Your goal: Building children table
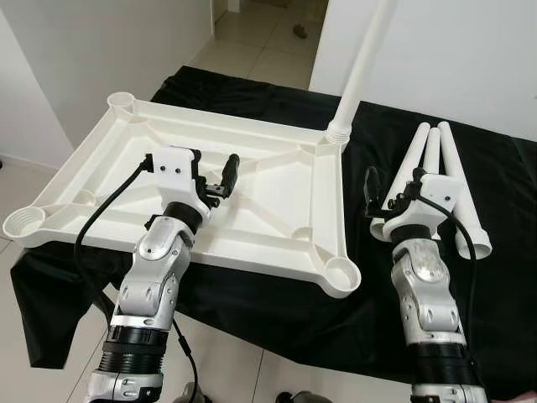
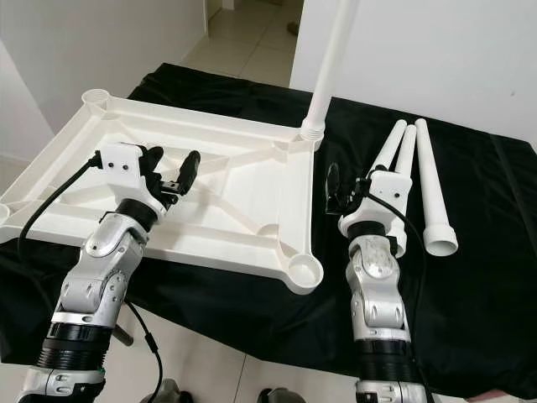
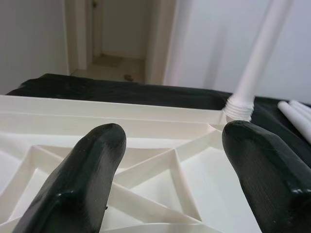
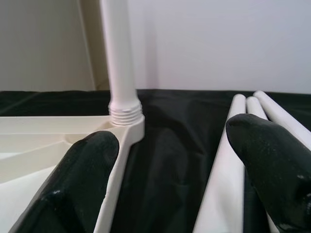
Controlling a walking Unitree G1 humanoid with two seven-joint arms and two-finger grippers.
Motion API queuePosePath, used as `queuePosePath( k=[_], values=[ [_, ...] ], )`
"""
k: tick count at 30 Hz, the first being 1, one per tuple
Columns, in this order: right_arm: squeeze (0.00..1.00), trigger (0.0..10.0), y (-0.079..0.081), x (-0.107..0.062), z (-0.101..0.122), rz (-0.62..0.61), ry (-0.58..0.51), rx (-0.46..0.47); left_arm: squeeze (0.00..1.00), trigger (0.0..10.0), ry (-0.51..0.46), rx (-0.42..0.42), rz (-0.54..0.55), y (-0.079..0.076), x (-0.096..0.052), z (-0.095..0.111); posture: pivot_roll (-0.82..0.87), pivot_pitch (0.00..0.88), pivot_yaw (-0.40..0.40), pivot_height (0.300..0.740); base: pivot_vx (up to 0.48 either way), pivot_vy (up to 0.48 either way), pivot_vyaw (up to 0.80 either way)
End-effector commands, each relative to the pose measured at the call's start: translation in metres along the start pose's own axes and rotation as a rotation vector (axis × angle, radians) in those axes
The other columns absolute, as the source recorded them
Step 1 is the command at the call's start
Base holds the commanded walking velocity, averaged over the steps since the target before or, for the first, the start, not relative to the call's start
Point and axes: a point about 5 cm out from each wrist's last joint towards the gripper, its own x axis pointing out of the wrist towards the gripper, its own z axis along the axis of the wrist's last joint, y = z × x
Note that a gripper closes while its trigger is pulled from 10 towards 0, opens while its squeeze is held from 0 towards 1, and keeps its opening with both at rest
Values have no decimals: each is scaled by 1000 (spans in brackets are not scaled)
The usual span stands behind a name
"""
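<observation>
In the left eye view, the left gripper (image 1: pixel 216 180) hovers over the ribbed underside of the white tabletop (image 1: pixel 277 201), which lies upside down on a black cloth (image 1: pixel 277 311). Its two black fingers are spread apart and hold nothing. One white leg (image 1: pixel 362 69) stands upright in the tabletop's far right corner socket. Three loose legs (image 1: pixel 436 180) lie side by side on the cloth, to the right of the tabletop. The right gripper (image 1: pixel 375 197) hangs above the cloth between the tabletop's right edge and the loose legs, fingers parted and empty.

The right eye view shows the same layout: one tabletop (image 2: pixel 226 180), one standing leg (image 2: pixel 330 67), three lying legs (image 2: pixel 415 180), with three corner sockets open.

In the left wrist view, both fingers (image 3: pixel 80 182) frame the tabletop's crossing ribs (image 3: pixel 146 170), wide apart, touching nothing.

In the right wrist view, the fingers (image 4: pixel 267 167) stand wide apart, the upright leg (image 4: pixel 119 63) ahead and the loose legs (image 4: pixel 228 160) beside.
</observation>
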Motion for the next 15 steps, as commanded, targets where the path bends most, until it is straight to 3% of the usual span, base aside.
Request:
queuePosePath(
  k=[1,3,9,15],
  values=[
    [0,10000,-6,5,-5,-41,51,-17,0,10000,-1,40,-151,-13,1,1,14,153,-25,740,0,0,0],
    [0,10000,-6,5,-5,-41,51,-17,0,10000,-1,40,-151,-13,1,1,14,153,-25,740,0,0,0],
    [0,10000,-9,17,-8,-55,104,-43,0,10000,38,58,-349,-42,-2,6,21,167,-15,740,0,0,0],
    [0,10000,-5,21,-15,-42,157,-13,0,10000,57,61,-404,-49,-3,4,27,174,-6,740,0,0,0]
  ],
)
